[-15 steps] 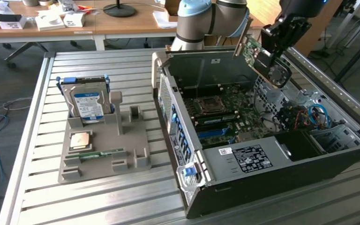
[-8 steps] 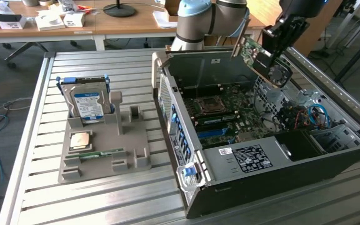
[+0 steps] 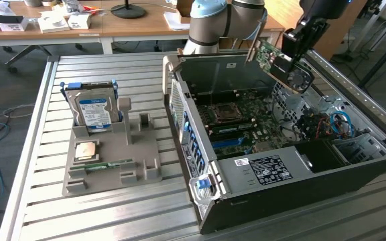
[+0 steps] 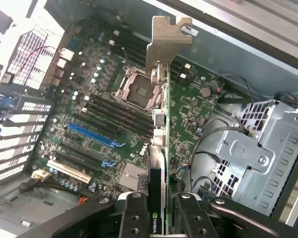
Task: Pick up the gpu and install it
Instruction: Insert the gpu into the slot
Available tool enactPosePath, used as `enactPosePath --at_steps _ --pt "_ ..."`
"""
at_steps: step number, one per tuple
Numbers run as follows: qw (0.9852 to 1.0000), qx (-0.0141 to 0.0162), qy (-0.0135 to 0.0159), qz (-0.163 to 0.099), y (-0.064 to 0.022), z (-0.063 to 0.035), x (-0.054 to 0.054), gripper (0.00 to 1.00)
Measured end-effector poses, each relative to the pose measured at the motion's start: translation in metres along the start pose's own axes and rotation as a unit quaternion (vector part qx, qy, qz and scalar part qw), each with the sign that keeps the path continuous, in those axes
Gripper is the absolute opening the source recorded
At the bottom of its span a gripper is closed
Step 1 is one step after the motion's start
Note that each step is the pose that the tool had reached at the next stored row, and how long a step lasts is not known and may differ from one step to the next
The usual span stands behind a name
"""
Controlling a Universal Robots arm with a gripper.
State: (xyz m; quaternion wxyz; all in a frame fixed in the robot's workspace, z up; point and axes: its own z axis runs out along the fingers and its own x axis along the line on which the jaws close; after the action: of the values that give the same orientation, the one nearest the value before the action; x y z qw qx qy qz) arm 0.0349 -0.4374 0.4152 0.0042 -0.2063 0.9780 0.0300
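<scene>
The gpu [image 3: 283, 64] is a green card with a black round fan and a silver end bracket. It hangs tilted in the air above the far right part of the open computer case [image 3: 273, 170]. My gripper [image 3: 296, 46] is shut on its upper edge. In the wrist view the gpu [image 4: 161, 148] shows edge-on, its silver bracket [image 4: 169, 42] pointing away, with my gripper [image 4: 160, 210] clamped on it from both sides. Below lies the motherboard [image 4: 104, 99] with a blue slot [image 4: 92, 136] and the processor socket [image 4: 136, 89].
A grey fixture tray [image 3: 139, 155] sits on the slatted metal table at the exterior view's left. It holds an upright hard drive [image 3: 92, 113], a processor chip [image 3: 86, 149] and a memory stick [image 3: 109, 164]. A metal drive cage [image 4: 258, 153] and cables crowd the case's far side.
</scene>
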Motion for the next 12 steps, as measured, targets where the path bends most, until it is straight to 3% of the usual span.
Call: enactPosePath --at_steps 12 --pt "0.9984 -0.0012 0.0032 -0.056 0.0000 0.0003 0.0001 0.26"
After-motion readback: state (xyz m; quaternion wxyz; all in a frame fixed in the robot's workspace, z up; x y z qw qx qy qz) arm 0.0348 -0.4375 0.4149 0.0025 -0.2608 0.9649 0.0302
